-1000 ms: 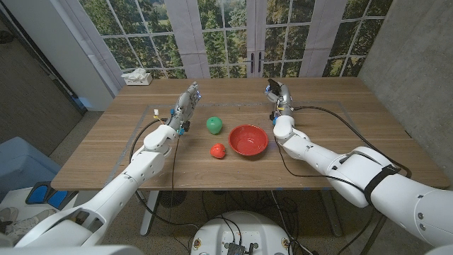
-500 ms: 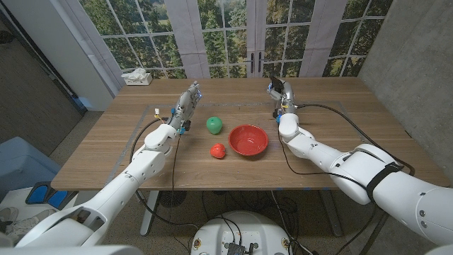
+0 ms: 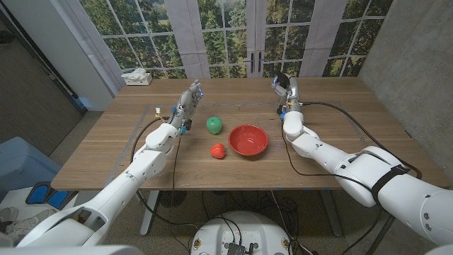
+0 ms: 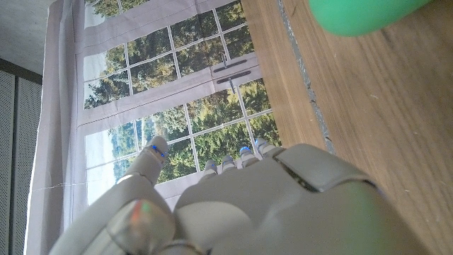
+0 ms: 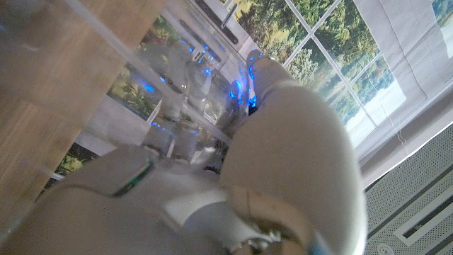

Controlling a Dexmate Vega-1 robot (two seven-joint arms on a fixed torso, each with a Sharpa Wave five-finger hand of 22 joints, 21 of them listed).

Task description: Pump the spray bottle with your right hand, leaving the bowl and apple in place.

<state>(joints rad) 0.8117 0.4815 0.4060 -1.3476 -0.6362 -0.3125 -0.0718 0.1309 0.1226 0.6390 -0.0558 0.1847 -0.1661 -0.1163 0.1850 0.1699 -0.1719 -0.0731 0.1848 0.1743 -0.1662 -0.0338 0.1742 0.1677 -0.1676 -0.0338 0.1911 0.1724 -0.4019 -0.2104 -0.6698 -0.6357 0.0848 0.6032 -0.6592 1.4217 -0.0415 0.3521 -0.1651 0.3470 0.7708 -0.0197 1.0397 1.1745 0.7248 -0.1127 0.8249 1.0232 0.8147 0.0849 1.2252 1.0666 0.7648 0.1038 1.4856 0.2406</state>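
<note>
Standing nearest the robot on the wooden worktop (image 3: 106, 152), a small red apple-shaped fruit (image 3: 218, 150) sits just beside a shallow red plastic bowl (image 3: 248, 140); I cannot tell whether they touch. A round green fruit (image 3: 214, 125) lies a little farther back, apart from both.

Left hand (image 3: 187, 105) is raised on the left side, near the green fruit but apart from it. The left wrist view shows its fingers (image 4: 244, 157) extended side by side with nothing between them, and the green fruit (image 4: 354, 14) as a blurred shape on the boards.

Right hand (image 3: 287, 88) is up at the far right, beyond the bowl. In the head view a dark object shows at its fingertips, too small to identify. The right wrist view supplies what the head view lacks: the fingers (image 5: 262, 74) wrap around a clear transparent spray bottle (image 5: 177, 78), through which the printed window is seen distorted.

At the far left corner rests a white tissue box (image 3: 137, 77). Behind the worktop hangs a cloth printed with glazed doors (image 3: 233, 35) and trees.
</note>
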